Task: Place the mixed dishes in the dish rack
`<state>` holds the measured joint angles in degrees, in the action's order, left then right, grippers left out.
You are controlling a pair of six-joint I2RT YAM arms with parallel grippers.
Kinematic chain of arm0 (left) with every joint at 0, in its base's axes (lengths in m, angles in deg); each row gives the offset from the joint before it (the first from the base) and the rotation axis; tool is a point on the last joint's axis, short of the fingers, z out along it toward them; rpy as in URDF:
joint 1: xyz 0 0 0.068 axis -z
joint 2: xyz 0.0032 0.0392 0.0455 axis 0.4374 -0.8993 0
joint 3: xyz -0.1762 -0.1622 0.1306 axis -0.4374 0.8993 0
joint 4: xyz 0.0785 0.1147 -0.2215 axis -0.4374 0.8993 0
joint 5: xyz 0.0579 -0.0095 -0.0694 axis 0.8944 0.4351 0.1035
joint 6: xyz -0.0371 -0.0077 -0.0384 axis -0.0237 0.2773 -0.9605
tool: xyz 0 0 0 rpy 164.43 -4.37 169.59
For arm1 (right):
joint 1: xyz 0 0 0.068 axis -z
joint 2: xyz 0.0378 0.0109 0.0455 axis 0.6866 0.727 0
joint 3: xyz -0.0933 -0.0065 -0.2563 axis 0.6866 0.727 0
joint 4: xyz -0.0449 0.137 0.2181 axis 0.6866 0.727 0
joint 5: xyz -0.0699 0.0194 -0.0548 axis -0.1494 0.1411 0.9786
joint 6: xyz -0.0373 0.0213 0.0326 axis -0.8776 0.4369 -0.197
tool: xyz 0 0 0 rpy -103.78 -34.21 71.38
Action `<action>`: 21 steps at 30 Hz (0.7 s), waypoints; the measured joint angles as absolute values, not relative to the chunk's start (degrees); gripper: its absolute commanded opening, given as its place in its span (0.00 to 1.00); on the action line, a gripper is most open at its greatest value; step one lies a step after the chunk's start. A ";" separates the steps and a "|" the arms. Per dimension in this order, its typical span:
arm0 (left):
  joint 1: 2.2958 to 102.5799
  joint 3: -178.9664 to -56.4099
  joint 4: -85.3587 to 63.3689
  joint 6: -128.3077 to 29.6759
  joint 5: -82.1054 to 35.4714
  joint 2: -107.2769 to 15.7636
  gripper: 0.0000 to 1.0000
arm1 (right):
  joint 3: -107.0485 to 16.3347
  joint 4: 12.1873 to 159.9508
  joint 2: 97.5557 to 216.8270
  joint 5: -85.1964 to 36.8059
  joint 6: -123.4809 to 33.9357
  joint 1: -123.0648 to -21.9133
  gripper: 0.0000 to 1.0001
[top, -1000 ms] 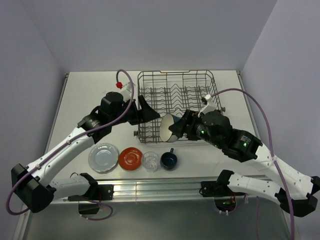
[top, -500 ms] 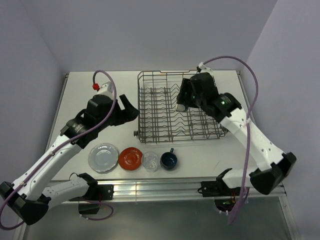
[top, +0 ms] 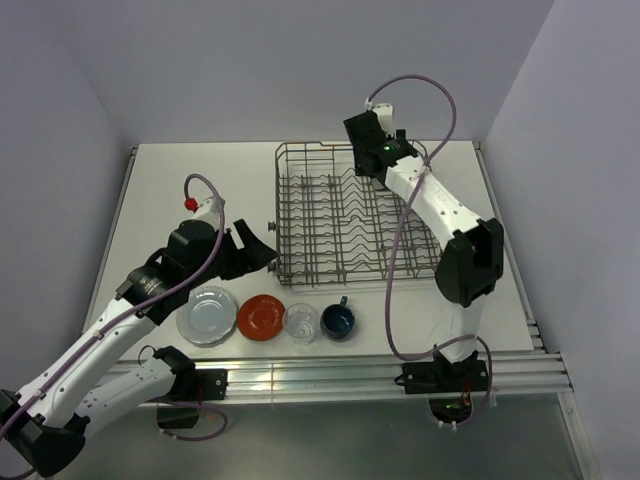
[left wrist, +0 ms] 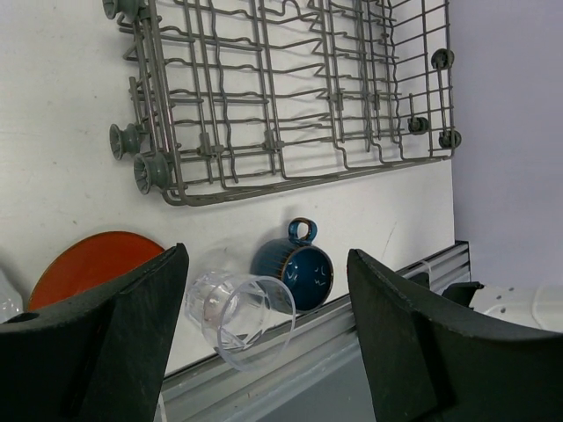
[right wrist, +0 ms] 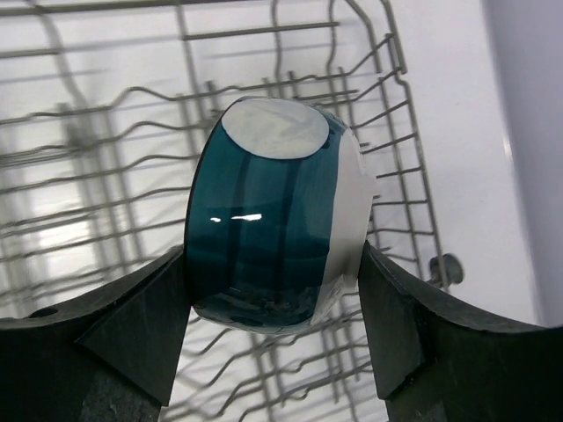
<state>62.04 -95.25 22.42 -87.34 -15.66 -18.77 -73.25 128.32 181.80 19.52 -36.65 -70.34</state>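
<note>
My right gripper is shut on the cream bowl, which shows its dark teal outside and pale base. It holds the bowl above the tines at the far right part of the dish rack. In the top view the right gripper is over the rack's far edge and hides the bowl. My left gripper is open and empty, just left of the rack's near-left corner. In a row near the front lie the pale plate, red-orange plate, glass tumbler and blue mug.
The left wrist view looks between open fingers at the tumbler, the mug, the red plate's edge and the rack's wheeled side. A metal rail runs along the table's near edge. Walls close in the back and sides.
My right arm has swung the bowl from the rack's near edge up to its far end. My left gripper has pulled back from the rack, leftward and nearer the row of dishes.
</note>
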 measured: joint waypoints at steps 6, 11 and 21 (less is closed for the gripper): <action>62.04 -94.95 22.00 -86.18 -17.30 -18.45 0.76 | -79.65 126.75 195.05 27.85 -43.93 -69.01 0.00; 62.08 -92.02 21.57 -85.42 -18.65 -18.38 0.76 | -81.95 124.89 203.11 34.03 -49.81 -68.99 0.00; 63.30 -90.73 20.93 -83.91 -19.96 -20.44 0.73 | -82.10 119.67 208.14 42.99 -57.81 -68.99 0.00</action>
